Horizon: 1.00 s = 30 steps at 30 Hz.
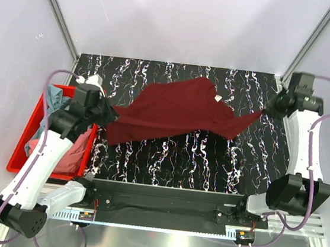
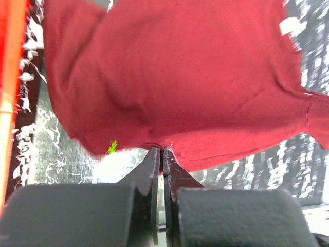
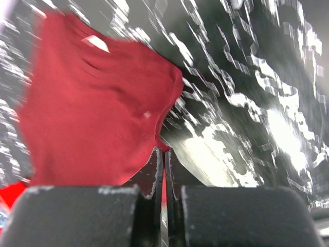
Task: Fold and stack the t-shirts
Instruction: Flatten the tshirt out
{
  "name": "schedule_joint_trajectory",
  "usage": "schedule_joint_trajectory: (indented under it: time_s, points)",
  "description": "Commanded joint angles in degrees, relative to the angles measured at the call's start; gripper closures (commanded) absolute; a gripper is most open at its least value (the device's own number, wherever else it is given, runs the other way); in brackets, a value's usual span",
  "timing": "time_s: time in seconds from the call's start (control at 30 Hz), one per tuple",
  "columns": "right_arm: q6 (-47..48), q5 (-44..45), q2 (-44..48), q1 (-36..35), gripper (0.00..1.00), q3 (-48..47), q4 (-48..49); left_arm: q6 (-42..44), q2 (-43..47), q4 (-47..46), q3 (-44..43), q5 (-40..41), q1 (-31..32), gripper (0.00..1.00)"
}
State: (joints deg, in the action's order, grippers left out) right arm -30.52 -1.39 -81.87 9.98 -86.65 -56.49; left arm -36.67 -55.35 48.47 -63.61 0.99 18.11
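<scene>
The dark maroon t-shirt [image 1: 178,110] hangs stretched above the black marbled table, held at both ends. My left gripper [image 1: 109,117] is shut on its left edge; in the left wrist view the cloth [image 2: 175,77] fills the frame above the closed gripper [image 2: 162,150]. My right gripper [image 1: 266,112] is shut on the shirt's right corner; the right wrist view shows the cloth [image 3: 97,108] running left from the gripper [image 3: 164,150]. A white neck label [image 1: 218,97] faces up. The teal-blue shirt [image 1: 53,95] and coral pink shirt [image 1: 74,149] lie in the red bin.
The red plastic bin [image 1: 19,153] stands at the table's left edge, under my left arm. The black marbled tabletop [image 1: 196,163] lies below the shirt. White walls with metal frame posts close in the back and sides.
</scene>
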Motion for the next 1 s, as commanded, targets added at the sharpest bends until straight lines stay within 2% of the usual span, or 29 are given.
schedule_joint_trajectory:
  time_s: [0.0,0.03,0.23,0.43,0.53,0.67,0.83,0.97]
  points:
    - [1.17,2.36,-3.47,1.27,1.00,-12.11,-3.71,-0.25,-0.72,5.05,-10.10,3.92,-0.35,1.00]
    - [1.08,2.18,-5.04,1.71,1.00,-18.14,-4.41,-0.08,-1.16,6.10,-12.21,4.97,-0.44,1.00]
    - [-2.52,-1.15,-9.45,2.41,1.00,-38.19,-7.84,2.21,-3.79,10.32,-28.21,11.55,-0.62,1.00]
    - [-3.66,-2.21,-10.77,2.50,1.00,-57.10,-8.29,5.99,-5.29,9.02,-43.76,17.27,-0.79,1.00]
    - [-4.63,-2.48,-8.06,2.59,1.00,-59.86,-4.09,8.36,-5.12,5.25,-47.99,17.64,-0.79,1.00]
    - [-5.34,-1.43,-1.47,2.59,1.00,-57.32,3.30,10.12,-4.07,-0.21,-50.46,13.69,-0.79,1.00]
    - [1.32,3.30,6.97,2.59,1.00,-58.80,10.15,14.24,-0.73,-8.20,-50.82,2.12,-0.79,1.00]
    - [5.55,6.21,12.69,2.50,1.00,-60.21,14.38,17.94,2.87,-8.83,-52.13,-0.64,-0.79,1.00]
